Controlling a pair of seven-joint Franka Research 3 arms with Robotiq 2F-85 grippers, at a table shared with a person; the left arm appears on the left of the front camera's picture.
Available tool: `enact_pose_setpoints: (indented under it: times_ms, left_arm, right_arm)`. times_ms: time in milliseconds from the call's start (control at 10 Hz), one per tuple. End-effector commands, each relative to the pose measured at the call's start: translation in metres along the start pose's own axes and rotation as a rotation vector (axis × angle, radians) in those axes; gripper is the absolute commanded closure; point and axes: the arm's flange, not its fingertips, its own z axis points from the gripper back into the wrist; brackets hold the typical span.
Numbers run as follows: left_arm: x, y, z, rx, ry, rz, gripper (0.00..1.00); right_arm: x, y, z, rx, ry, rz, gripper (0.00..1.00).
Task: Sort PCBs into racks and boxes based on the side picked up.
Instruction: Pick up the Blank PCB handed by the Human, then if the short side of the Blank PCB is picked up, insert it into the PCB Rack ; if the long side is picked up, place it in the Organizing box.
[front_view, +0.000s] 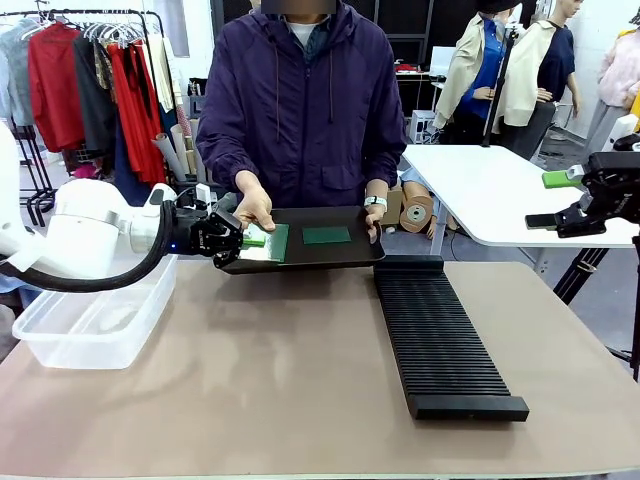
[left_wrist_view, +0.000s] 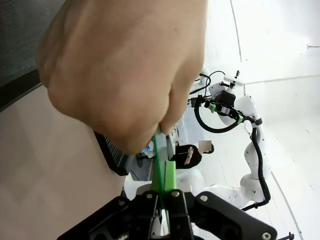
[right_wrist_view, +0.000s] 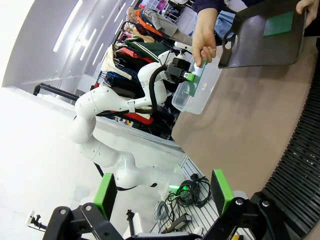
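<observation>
Beige matting covers the table (front_view: 280, 400), with a clothes rail (front_view: 90, 70) of hanging garments behind; one long black slotted rack (front_view: 440, 340) lies right of centre, running from the far side towards the robot; one clear plastic tub (front_view: 60, 350) sits at the left edge, just below the left arm; a person in a purple jacket stands across the table holding one black tray (front_view: 350, 252) above it, one hand (front_view: 372, 218) gripping the tray's right end; two PCBs are in sight; the other PCB (front_view: 326, 235) lies flat on the tray, darker green face up; the held PCB (front_view: 270, 242) is at the tray's left end, pinched from above by the person's other hand (front_view: 255, 205) while the left gripper (front_view: 243, 238) is clamped on it; from the left wrist this board (left_wrist_view: 159, 160) stands edge-on, squeezed between the fingers under that hand (left_wrist_view: 120, 75); the right gripper (front_view: 552, 200) hangs high at the right, well apart from everything, its green pads (right_wrist_view: 106, 195) spread wide with nothing between them
</observation>
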Motion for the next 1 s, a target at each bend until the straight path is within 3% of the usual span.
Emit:
enact_pose_setpoints:
  times_ms: [0, 900]
  left_arm:
    - [-0.0007, -0.0006, -0.0005, -0.004, -0.003, 0.002, 1.0]
    - [-0.0007, -0.0006, -0.0005, -0.004, -0.003, 0.002, 1.0]
  right_arm:
    - [0.0003, 0.0018, 0.0007, 0.005, 0.0, 0.011, 0.0]
    - [0.0003, 0.0018, 0.0007, 0.005, 0.0, 0.011, 0.0]
